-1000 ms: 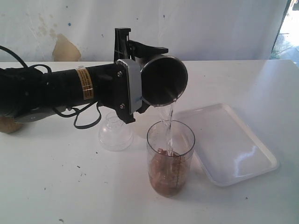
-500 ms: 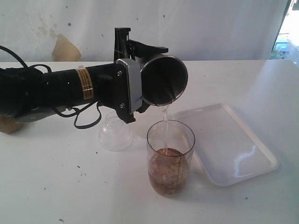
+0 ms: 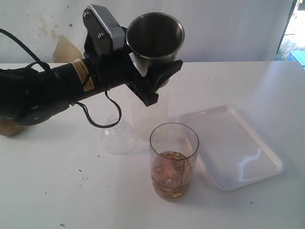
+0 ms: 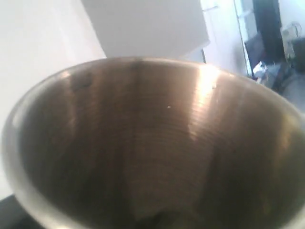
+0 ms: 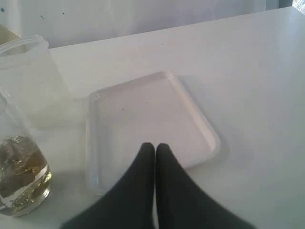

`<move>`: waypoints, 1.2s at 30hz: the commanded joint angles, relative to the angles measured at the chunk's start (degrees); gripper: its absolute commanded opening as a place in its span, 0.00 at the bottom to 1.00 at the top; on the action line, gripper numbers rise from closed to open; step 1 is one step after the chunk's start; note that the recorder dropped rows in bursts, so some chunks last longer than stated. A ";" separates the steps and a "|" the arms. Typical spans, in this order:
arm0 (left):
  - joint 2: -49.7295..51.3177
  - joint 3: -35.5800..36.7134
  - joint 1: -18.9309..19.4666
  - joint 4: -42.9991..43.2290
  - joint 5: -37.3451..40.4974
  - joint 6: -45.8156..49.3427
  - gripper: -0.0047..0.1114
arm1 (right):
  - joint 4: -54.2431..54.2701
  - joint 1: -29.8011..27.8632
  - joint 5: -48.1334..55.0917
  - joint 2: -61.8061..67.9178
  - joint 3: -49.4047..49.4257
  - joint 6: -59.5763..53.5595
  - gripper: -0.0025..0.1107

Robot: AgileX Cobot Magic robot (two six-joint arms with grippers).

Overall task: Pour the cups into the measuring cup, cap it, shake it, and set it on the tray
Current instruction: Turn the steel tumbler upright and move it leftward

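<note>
Left gripper (image 3: 148,62): jaws spread wide and clamped round the tapered shiny steel tumbler (image 3: 155,36), so it's got a proper hold on it.
Tumbler now vs a second ago: it was lying on its side with a thin clear stream running out. Now it's swung back mouth-up, sitting higher and further left, and the stream has stopped. The left wrist view looks into it (image 4: 157,152) at a slant, across its rim.
Clear tall plastic measuring cup (image 3: 174,160): same spot on the white table (image 3: 47,191), just left of the tray. It holds brownish liquid about halfway up, paler than before.
Flat white rectangular plastic tray (image 3: 248,167): hasn't budged.
Right gripper (image 5: 155,152): fingers pressed together with nothing between them, held in the air short of the tray.
Other bits: a clear domed plastic piece (image 3: 117,136) left of the measuring cup (image 5: 19,176), and a frosted translucent cup (image 5: 28,76) just behind it.
</note>
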 commanded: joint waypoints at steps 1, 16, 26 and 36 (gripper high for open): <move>-0.87 -0.68 -0.04 -11.25 2.68 -10.14 0.04 | -0.34 -0.48 -0.13 -0.27 0.25 0.01 0.02; -10.54 2.02 17.45 -12.92 23.12 -12.86 0.04 | -0.34 -0.48 -0.13 -0.27 0.25 0.01 0.02; -1.72 13.18 24.02 -19.23 8.34 -5.23 0.04 | -0.34 -0.48 -0.13 -0.27 0.25 0.01 0.02; 11.17 13.58 24.02 -18.25 -12.42 -2.21 0.04 | -0.34 -0.48 -0.13 -0.27 0.25 0.01 0.02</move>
